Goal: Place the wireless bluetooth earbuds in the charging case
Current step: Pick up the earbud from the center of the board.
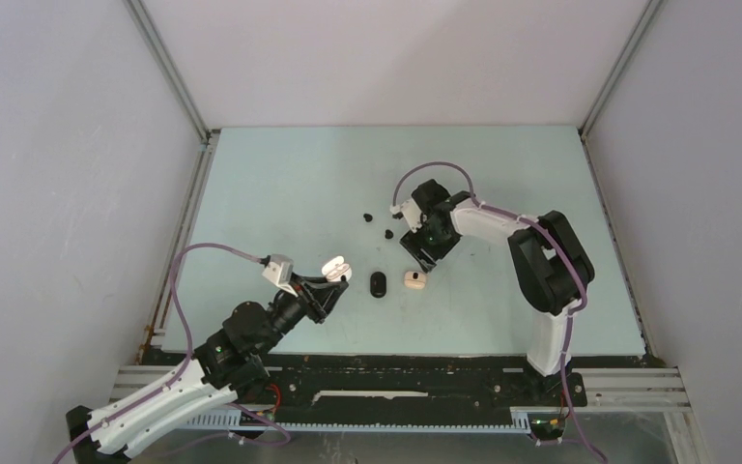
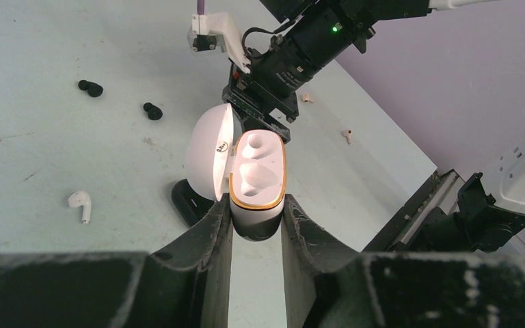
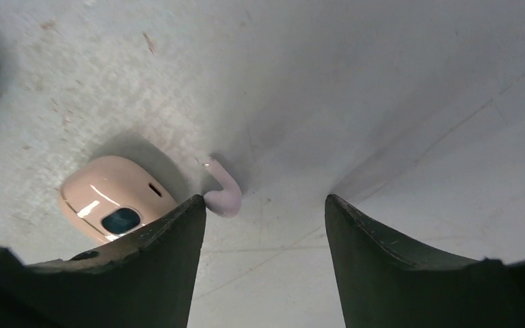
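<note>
My left gripper (image 1: 334, 282) (image 2: 257, 208) is shut on an open white charging case (image 2: 258, 179) with a gold rim, also seen from above (image 1: 336, 265). Its lid (image 2: 208, 150) is swung left and its wells look empty. My right gripper (image 1: 422, 253) (image 3: 265, 205) is open, low over the table. A pale stemmed earbud (image 3: 222, 195) lies by its left fingertip, next to a closed cream case (image 3: 113, 205) (image 1: 415, 279). Two black earbuds (image 1: 368, 217) (image 1: 387, 233) lie on the table. Another white earbud (image 2: 80, 203) lies left of the held case.
A closed black case (image 1: 378, 283) (image 2: 188, 201) sits between the two grippers. Two tiny cream pieces (image 2: 305, 98) (image 2: 347, 134) lie beyond the right arm. The pale table (image 1: 290, 184) has rails along its left and right edges and white walls around it.
</note>
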You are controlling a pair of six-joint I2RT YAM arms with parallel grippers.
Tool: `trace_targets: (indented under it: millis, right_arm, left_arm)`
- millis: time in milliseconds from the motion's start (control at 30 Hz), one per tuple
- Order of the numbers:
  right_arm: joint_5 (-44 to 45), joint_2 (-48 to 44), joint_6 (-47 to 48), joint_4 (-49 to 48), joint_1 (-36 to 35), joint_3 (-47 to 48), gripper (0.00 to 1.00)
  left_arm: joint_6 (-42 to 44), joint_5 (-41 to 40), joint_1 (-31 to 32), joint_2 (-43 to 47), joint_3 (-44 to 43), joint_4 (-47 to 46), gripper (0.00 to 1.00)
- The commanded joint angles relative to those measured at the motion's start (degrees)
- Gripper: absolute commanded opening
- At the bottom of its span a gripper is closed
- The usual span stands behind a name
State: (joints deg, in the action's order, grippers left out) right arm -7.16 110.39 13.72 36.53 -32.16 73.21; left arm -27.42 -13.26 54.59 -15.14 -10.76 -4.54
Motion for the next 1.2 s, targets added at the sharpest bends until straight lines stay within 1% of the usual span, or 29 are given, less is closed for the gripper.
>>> trace_targets:
  millis: [0,167,333,400,433,533,567,633,767,833,867,933,1000,1167]
  right_arm:
    - [4.07,-1.95,1.58,4.57,0.32,-2.19,0.67]
    - [6.37,-4.36,2.11,4.50,1.06,-4.70,0.66]
    - [7.11,-5.56,0.93,2.08,5.70,-4.71,0.63]
    - [4.63,-6.72,0.89,1.90,7.09,-4.71,0.61]
    - [1.65,-7.52,1.70,2.36,7.17,-4.73,0.60]
    - [-4.17,-9.87,3.03,2.83,6.14,-4.75,0.58]
    - [-5.45,-10.69,3.93,2.46,5.55,-4.97,0.57]
    - [-4.90,-12.31,4.28,0.65,4.44,-5.37,0.55]
    - [-6.30,-12.72,1.20,-2.17,3.74,-5.33,0.44]
    - [-5.90,-12.01,-1.71,-3.10,3.19,-5.38,0.34]
    - [-5.45,-11.46,-3.12,-3.58,2.97,-5.35,0.32]
    - [-5.12,-10.20,-5.31,-3.87,2.70,-4.80,0.34]
    - [-5.65,-8.37,-6.94,-3.53,2.77,-3.79,0.39]
    - [-7.35,-4.40,-8.97,-2.32,2.62,-1.15,0.42]
  left_arm:
    - [0.71,0.38,0.18,-0.27,-1.36,-0.86,0.00]
    - [0.54,0.10,0.17,-0.01,-0.85,-1.19,0.00]
    - [0.31,0.52,0.17,-1.52,-0.96,-2.54,0.00]
    - [0.24,0.69,0.17,-2.02,-1.22,-2.71,0.00]
    - [0.21,0.74,0.17,-2.08,-1.31,-2.68,0.00]
    - [0.22,0.61,0.17,-1.96,-1.36,-2.50,0.00]
    - [0.25,0.52,0.17,-1.92,-1.44,-2.45,0.00]
    - [0.14,0.47,0.17,-2.00,-1.52,-2.33,0.00]
    - [-0.52,0.59,0.17,-2.26,-1.96,-2.31,0.00]
    - [-0.77,0.75,0.17,-2.33,-1.91,-2.41,0.00]
    - [-0.83,0.75,0.17,-2.43,-1.87,-2.41,0.00]
    - [-0.88,0.75,0.17,-2.55,-1.95,-2.41,0.00]
    - [-0.92,0.65,0.17,-2.74,-1.98,-2.48,0.00]
    - [-1.22,0.58,0.18,-2.99,-1.89,-2.76,0.00]
